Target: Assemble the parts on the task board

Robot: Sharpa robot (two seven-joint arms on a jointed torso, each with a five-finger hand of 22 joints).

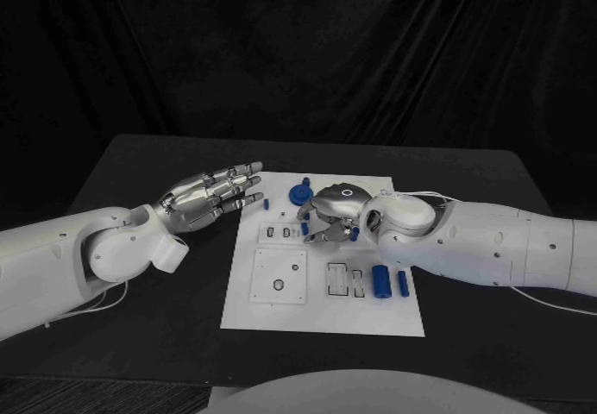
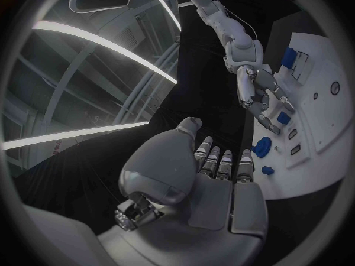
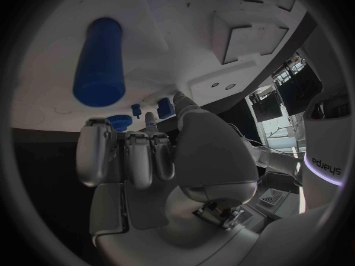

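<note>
Fingers point(image 1: 326, 231) of right hand point(image 1: 329, 211) curled down over task board point(image 1: 326, 315) centre, apparently pinching a small blue part point(image 1: 355, 233) for seating; grip uncertain. Left hand point(image 1: 205, 200) at nine o'clock above tabletop point(image 1: 149, 345), fingers point(image 1: 242, 177) spread, empty, clear of the work.

Left hand point(image 2: 215, 177) hovers beside task board point(image 2: 325, 124).

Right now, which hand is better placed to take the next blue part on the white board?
The right hand, probably. It hovers over the board, fingers curled beside small blue parts. The left hand is beside the board's edge, over the black table, fingers spread and holding nothing.
</note>
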